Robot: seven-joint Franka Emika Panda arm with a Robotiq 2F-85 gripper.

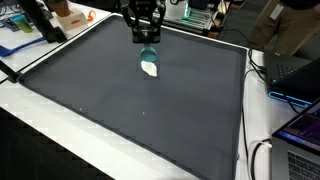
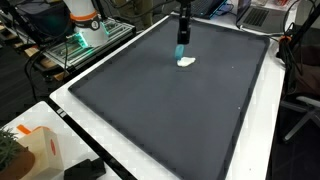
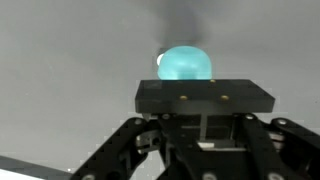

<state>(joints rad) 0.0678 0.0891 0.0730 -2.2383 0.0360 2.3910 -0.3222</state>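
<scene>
In both exterior views my gripper (image 1: 146, 38) (image 2: 182, 32) points straight down over the far part of a large dark mat (image 1: 130, 110) (image 2: 170, 110). It is shut on a teal object (image 1: 148, 53) (image 2: 182, 48) that hangs below the fingers. The object's lower end is well above a small white lump (image 1: 151, 69) (image 2: 187, 62) lying on the mat. In the wrist view the teal object (image 3: 186, 63) shows as a rounded dome just past the black finger block of the gripper (image 3: 205, 97), which hides the grip itself.
A white table border (image 1: 60, 130) (image 2: 120, 150) surrounds the mat. A laptop (image 1: 300, 135) and cables lie along one side, with a person (image 1: 295, 25) behind. A potted plant (image 1: 70, 15), an orange-and-white carton (image 2: 35, 150) and lit equipment (image 2: 85, 30) stand off the mat.
</scene>
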